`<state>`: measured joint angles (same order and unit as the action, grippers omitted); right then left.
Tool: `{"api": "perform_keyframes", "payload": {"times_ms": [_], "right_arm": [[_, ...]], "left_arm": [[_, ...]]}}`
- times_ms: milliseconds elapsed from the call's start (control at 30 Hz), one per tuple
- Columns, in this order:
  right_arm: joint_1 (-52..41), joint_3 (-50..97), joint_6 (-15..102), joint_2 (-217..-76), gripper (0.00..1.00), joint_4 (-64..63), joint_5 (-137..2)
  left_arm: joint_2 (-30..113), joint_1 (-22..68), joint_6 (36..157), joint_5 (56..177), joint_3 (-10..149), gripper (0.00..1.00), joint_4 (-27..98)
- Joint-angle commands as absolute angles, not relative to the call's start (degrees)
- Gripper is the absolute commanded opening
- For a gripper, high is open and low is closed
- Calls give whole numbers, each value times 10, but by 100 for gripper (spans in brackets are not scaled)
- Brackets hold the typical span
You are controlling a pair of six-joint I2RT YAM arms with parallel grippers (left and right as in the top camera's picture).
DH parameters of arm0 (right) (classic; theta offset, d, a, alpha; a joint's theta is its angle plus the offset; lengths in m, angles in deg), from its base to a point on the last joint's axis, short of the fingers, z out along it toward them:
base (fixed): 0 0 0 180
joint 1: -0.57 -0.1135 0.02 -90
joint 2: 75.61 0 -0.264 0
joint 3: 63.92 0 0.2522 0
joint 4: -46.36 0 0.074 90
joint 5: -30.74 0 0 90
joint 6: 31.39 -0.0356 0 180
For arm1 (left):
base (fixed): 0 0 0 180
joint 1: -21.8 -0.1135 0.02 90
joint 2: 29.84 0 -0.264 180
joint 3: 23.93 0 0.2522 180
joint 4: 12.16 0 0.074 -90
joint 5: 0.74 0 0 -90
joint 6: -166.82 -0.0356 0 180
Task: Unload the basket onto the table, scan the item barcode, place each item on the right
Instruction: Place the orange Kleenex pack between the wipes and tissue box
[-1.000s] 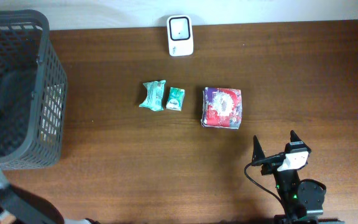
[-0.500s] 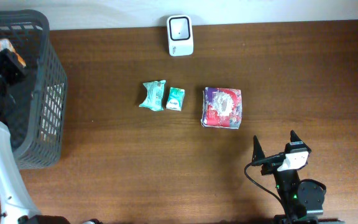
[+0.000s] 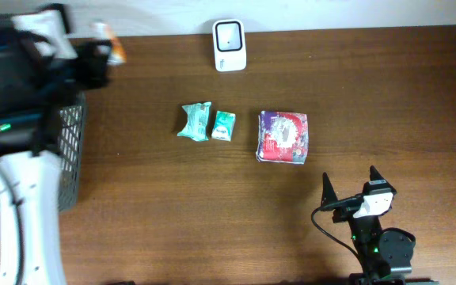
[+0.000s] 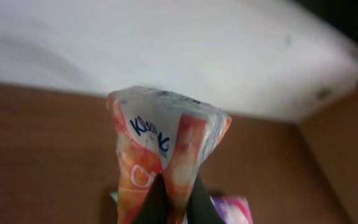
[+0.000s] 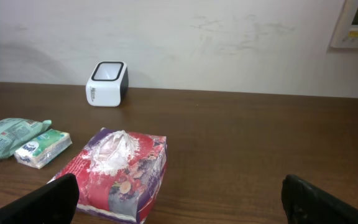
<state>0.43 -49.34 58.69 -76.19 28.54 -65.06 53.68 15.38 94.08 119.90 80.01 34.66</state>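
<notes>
Left gripper: jaws are pinching tight on the lower edge of an orange-and-white Kleenex pack, which is standing up between the dark fingers, printed face toward the wrist camera. Overhead view is showing arm and pack blurred. The pack is hanging in the air over the table's far edge, just past the grey basket's right corner, and left of the white scanner, well apart from it.

Right gripper: fingers are spreading wide, gripping nothing, hovering low at the near right of the table.

Between the arms, three items are lying in a row mid-table: a crumpled green packet, a small green-and-white tissue pack just beside it, and a larger red-and-purple pack to their right. The scanner is sitting upright behind them by the wall.
</notes>
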Motion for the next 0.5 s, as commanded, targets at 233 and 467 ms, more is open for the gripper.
{"api": "perform_keyframes", "payload": {"times_ms": [233, 467], "right_arm": [[6, -498, 588, -758, 99, 285, -646], [6, -498, 588, -758, 99, 285, -646]], "left_arm": [[731, 432, 962, 1084, 808, 0, 384], [831, 534, 1025, 985, 808, 0, 383]]}}
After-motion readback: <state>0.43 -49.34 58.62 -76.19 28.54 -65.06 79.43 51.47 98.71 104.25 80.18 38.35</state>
